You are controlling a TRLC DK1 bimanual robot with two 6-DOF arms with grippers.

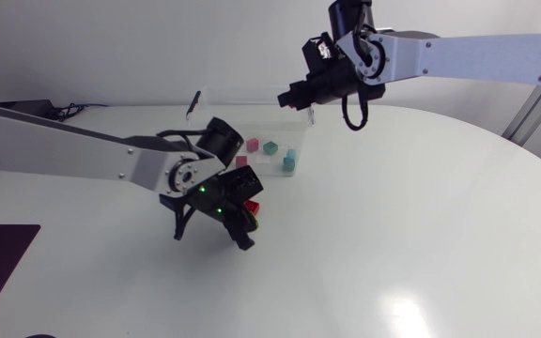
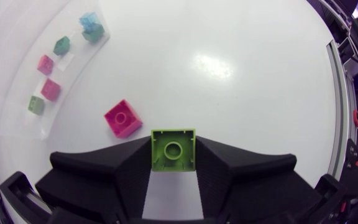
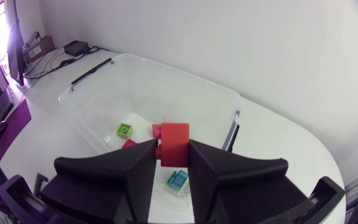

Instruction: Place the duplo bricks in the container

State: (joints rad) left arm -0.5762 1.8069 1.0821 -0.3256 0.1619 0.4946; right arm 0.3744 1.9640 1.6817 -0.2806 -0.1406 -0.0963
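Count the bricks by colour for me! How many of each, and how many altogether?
Green: 3, with one green brick in the left gripper
Pink: 3, with one pink brick on the table
Blue: 2, the blue bricks in the container
Red: 1, the red brick in the right gripper
Total: 9

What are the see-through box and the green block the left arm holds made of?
The container is probably clear, glossy plastic: you see straight through its walls. The green brick is likely hard moulded plastic: smooth, slight sheen, crisp edges, moulded ring.
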